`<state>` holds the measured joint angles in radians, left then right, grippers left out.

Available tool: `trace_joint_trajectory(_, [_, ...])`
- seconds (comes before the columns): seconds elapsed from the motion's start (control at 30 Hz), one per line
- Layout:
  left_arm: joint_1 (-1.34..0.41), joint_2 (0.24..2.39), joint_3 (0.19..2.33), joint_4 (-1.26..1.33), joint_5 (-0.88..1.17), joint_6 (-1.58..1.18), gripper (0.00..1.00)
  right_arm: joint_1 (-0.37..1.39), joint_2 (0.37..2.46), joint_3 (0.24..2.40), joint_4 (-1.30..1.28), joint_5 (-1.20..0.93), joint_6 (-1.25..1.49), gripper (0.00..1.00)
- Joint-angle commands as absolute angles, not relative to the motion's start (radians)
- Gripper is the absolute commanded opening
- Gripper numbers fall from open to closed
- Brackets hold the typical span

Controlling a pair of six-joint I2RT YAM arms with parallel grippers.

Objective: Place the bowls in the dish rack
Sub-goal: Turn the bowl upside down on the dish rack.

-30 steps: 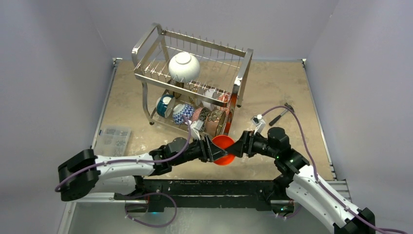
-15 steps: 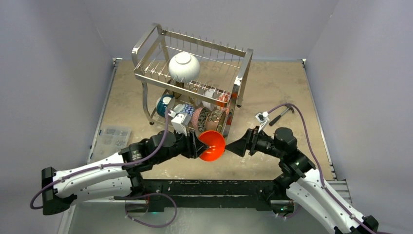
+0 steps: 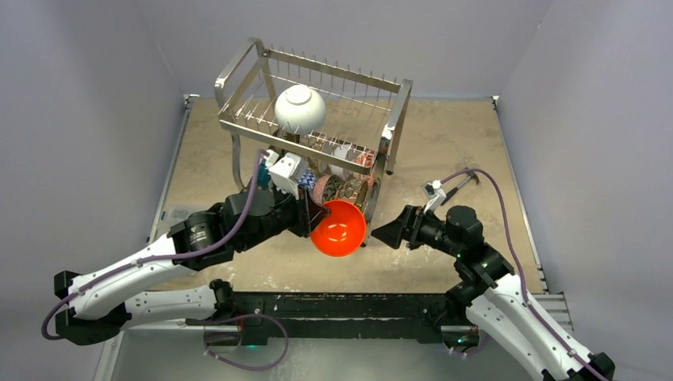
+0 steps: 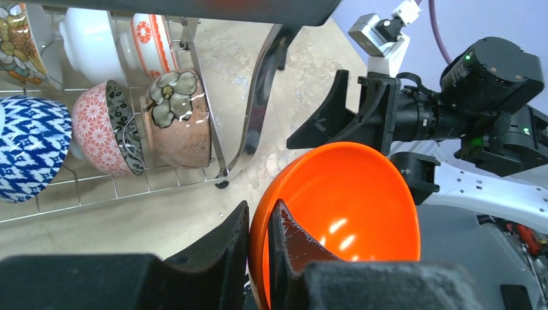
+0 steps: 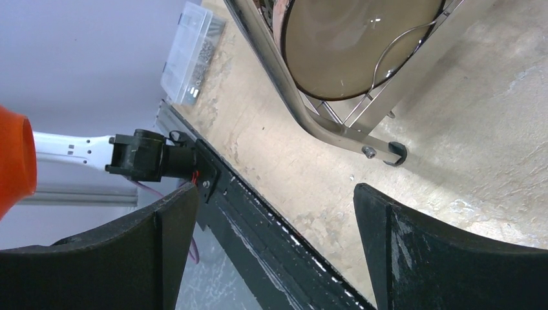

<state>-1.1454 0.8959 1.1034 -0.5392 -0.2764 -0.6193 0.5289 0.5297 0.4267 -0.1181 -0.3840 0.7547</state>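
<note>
My left gripper (image 3: 321, 216) is shut on the rim of an orange bowl (image 3: 339, 228) and holds it tilted in the air, just in front of the right end of the dish rack's lower tier. In the left wrist view the fingers (image 4: 236, 226) pinch the orange bowl's wall (image 4: 349, 206). The chrome dish rack (image 3: 397, 111) holds a white bowl (image 3: 300, 109) on top and several patterned bowls below, among them blue-and-white (image 4: 29, 148), pink (image 4: 97, 132) and brown flowered (image 4: 181, 119). My right gripper (image 3: 381, 233) is open and empty, right of the orange bowl.
A clear plastic box of small parts (image 3: 184, 225) lies at the table's left edge. A dark tool (image 3: 454, 190) lies right of the rack. The rack's foot and frame (image 5: 310, 123) stand close ahead of my right gripper (image 5: 274, 194). Grey walls enclose the table.
A second ago both grippers were at the orange bowl. The right one was already open and has hardly moved. The left one has lifted the bowl towards the rack.
</note>
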Motion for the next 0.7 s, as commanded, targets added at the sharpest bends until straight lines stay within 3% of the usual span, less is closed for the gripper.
trace_joint_trajectory(0.0, [-1.144, 0.918, 1.138, -0.557, -0.312, -0.555, 0.12, 0.527, 0.529, 0.452, -0.094, -0.391, 0.738, 0.91])
trace_joint_trajectory(0.17, [-1.143, 0.97, 1.055, -0.547, -0.355, -0.575, 0.0, 0.527, 0.53, 0.472, -0.016, -0.483, 0.752, 0.94])
trace_joint_trajectory(0.57, [-1.144, 1.141, 0.911, -0.288, -0.361, -0.66, 0.0, 0.528, 0.548, 0.373, 0.218, -0.624, 0.909, 0.95])
trace_joint_trajectory(0.67, [-1.146, 1.173, 0.913, -0.266, -0.357, -0.69, 0.0, 0.528, 0.584, 0.359, 0.206, -0.632, 0.901, 0.91])
